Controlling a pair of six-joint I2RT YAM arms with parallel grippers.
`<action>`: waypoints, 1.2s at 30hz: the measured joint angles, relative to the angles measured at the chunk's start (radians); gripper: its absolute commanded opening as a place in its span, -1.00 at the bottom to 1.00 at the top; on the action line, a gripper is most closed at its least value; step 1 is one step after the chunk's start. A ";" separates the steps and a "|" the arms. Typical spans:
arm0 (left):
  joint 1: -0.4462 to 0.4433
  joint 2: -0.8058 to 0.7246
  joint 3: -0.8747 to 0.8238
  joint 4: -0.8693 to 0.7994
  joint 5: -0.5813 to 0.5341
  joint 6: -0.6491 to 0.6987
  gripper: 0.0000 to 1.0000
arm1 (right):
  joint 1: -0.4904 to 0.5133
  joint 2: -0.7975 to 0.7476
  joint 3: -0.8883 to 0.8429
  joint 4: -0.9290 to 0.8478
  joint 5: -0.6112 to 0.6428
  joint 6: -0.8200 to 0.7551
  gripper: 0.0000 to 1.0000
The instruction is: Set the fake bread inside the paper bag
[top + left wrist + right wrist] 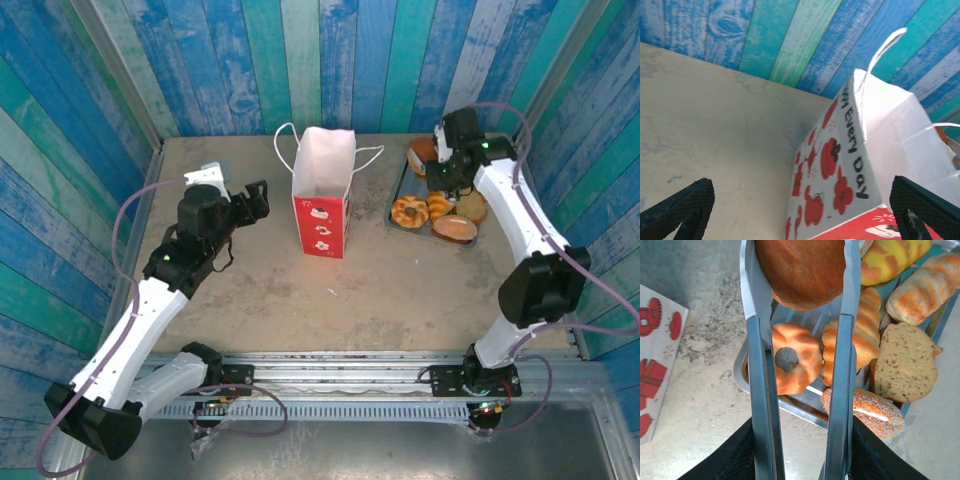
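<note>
The paper bag [322, 200] stands upright and open at the table's middle, white above and red below. My left gripper [255, 200] is open just left of it, and in the left wrist view the bag [850, 165] shows between its spread fingers [680, 207]. My right gripper [800, 452] is shut on the metal tongs [759, 390]. The tongs pinch a round brown bun [802, 270] above the tray [790, 407]. More fake bread lies there: a glazed ring [792, 362], a striped roll [862, 335], a slice [902, 362], a seeded roll [865, 410].
The silver tray [397, 195] sits at the back right, right of the bag, with my right gripper [445, 170] over its far end. Blue plank walls close in the table on three sides. Bare tabletop lies in front of the bag.
</note>
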 measured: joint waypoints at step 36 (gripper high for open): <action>0.000 0.360 0.076 0.256 0.281 -0.232 0.31 | 0.499 0.030 0.364 -0.068 -0.032 0.056 -0.09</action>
